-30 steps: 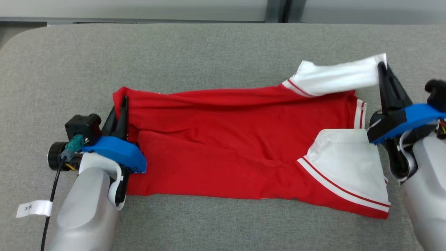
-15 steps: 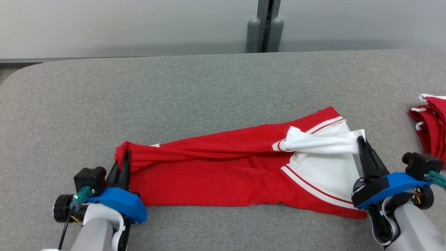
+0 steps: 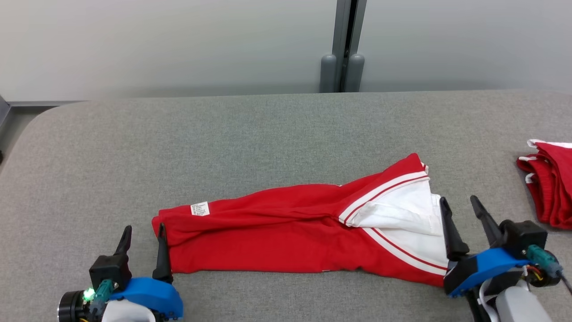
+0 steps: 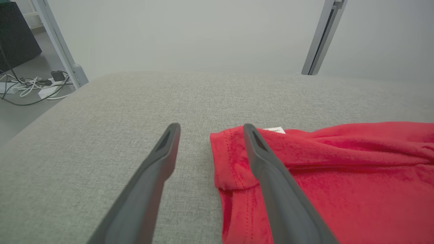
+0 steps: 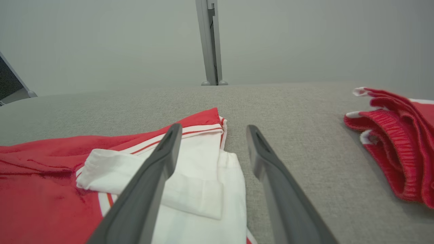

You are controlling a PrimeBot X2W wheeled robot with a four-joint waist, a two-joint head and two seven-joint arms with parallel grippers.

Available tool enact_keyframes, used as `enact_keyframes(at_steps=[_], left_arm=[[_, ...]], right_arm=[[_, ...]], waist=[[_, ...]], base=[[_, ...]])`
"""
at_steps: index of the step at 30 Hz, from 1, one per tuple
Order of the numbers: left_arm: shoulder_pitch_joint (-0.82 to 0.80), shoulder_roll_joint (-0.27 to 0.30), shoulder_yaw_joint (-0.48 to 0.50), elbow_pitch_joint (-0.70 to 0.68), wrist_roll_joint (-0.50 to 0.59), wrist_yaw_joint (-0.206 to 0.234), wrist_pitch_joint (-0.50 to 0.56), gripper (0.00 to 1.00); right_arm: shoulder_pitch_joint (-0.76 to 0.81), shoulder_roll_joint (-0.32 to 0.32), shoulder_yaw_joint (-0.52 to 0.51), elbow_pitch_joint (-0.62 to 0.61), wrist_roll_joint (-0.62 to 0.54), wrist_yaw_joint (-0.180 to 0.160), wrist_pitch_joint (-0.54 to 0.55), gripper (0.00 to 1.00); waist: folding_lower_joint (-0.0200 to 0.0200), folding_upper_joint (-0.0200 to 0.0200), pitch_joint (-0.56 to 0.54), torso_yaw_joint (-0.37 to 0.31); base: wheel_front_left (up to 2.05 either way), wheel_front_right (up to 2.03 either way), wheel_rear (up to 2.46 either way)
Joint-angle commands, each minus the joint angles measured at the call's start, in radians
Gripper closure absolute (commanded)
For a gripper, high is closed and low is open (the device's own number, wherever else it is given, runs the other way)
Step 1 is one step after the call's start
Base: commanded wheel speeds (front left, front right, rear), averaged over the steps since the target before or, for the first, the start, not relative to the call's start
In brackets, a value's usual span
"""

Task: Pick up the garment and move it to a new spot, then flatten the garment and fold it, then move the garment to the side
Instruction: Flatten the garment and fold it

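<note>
Both tools stand with their fingers spread and nothing between them. The left tool [image 3: 145, 228] sits at the left end of the garment [image 3: 277, 237]; one finger is over bare worktop [image 3: 223, 147], and the other is just at the red hem. The right tool [image 3: 458, 199] waits the same way at the opposite end, with one finger by the white panel [image 3: 402, 210] and the other over grey surface.

The garment lies flat on the near half of the worktop, drawn out long from left to right. It looks doubled over along its length. A small white label [image 3: 199, 209] shows on top near the left end, and the striped white part is folded back on itself at the right. Soft ridges run along its upper edge, so I'd say it could do with more smoothing.

To my eye the tools sit at the two ends because that is where a long piece of cloth is best controlled. From there they can tug it straight or carry one end over to the other.

Further out, a heap of red and white cloth [image 3: 547, 183] rests at the right edge, well apart from the garment. A grey post [image 3: 342, 67] rises behind the far edge.
</note>
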Motion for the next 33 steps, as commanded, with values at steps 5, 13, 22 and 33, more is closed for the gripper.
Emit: enact_keyframes(at_steps=[5,13,22,33], left_arm=[[0.084,-0.027,0.006,-0.086,0.030,0.000,-0.002,0.00],[0.215,-0.052,-0.033,-0.168,0.017,-0.001,-0.002,0.00],[0.254,-0.052,-0.106,-0.194,-0.019,0.010,-0.002,0.00],[0.186,-0.052,-0.140,-0.184,-0.051,0.015,-0.002,0.00]], right_arm=[[0.081,0.067,-0.035,-0.037,-0.125,0.000,-0.002,0.00],[0.174,0.111,-0.063,-0.026,-0.157,0.000,-0.002,0.00],[0.197,0.116,-0.061,-0.011,-0.125,0.000,-0.003,0.00],[0.020,0.116,-0.088,0.085,-0.152,0.000,-0.002,0.00]], waist=[[0.0001,0.0000,-0.042,-0.006],[0.0001,0.0000,-0.103,-0.013],[0.0001,0.0000,-0.114,-0.012],[0.0001,0.0000,0.002,0.025]], base=[[0.00,0.00,0.00],[0.00,0.00,0.00],[0.00,0.00,0.00],[0.00,0.00,0.00]])
